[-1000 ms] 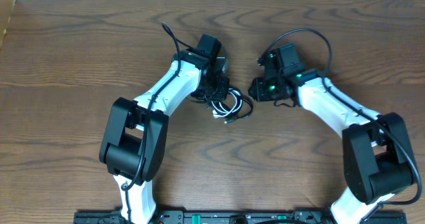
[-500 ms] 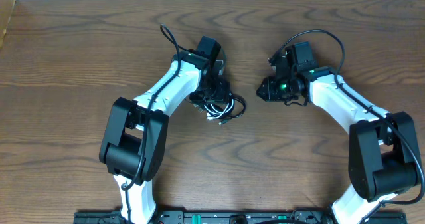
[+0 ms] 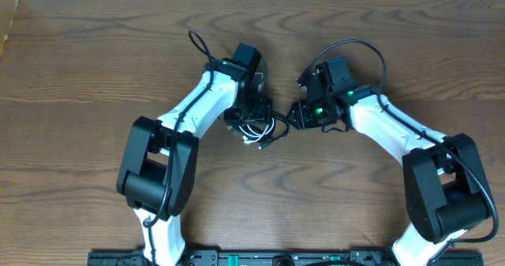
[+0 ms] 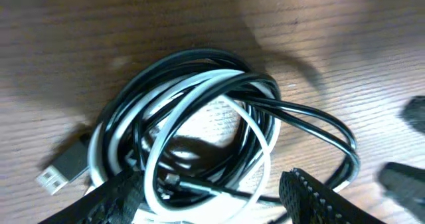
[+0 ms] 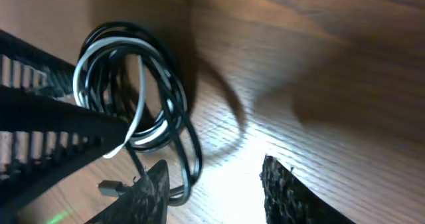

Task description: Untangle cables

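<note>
Straddling the tangle, both grippers spread.
Left gripper [image 4: 211, 187] has its fingers wide on either side of the cables [image 4: 199, 98] — a coiled black-and-white knot lying on the table [image 4: 345, 44]; right gripper [image 5: 212, 181] is parted too, pinching nothing — a black loop of the coil just beside one finger.

Table [image 3: 79, 61]: brown wood with visible grain, smooth, low satin sheen.
Black cables [image 4: 312, 121]: smooth, glossy plastic sheath.
White cable [image 4: 189, 96]: smooth plastic, slight shine.
USB plug [image 4: 63, 167]: bright metal shell, dark matt plastic housing.
Finger pads [image 4: 319, 197]: black, matt, finely ribbed.
Arms [image 3: 197, 104]: glossy white plastic shells, matt black joints.
</note>
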Robot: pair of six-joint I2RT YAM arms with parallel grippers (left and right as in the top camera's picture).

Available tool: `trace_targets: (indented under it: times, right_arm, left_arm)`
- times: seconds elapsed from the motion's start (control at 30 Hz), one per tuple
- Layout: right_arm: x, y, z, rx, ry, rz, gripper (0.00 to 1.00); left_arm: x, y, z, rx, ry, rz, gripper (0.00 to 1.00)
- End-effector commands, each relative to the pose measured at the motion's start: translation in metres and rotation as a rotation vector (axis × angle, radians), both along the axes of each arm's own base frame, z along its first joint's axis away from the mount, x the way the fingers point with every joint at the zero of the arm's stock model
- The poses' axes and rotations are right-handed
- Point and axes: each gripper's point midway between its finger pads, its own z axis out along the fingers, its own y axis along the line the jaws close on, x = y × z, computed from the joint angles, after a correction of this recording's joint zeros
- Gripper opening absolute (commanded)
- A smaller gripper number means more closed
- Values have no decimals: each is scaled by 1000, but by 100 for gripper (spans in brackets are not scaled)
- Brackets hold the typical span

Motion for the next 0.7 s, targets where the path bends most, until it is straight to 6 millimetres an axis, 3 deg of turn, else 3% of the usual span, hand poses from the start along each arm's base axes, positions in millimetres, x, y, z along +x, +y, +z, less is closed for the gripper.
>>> trace_targets:
  times: [0.0,0.23,0.33,0.5,0.67]
  right_arm:
    - [-5,3,-9,-18,7,20,41]
    - [-5,10,-13,-20,-2,34,37]
    - [-5,11,-13,-27,-9,36,30]
    - [-5,14,-13,-24,-15,44,30]
    - [-6,18,-14,-25,-20,53,29]
  left_arm:
    - [13,3,35,-35,-62,63,70]
    - [0,30,7,134,-24,135,70]
    - [-5,33,-9,146,-9,147,70]
    - [-8,35,-30,139,-20,166,70]
    - [-4,33,-33,127,-42,167,48]
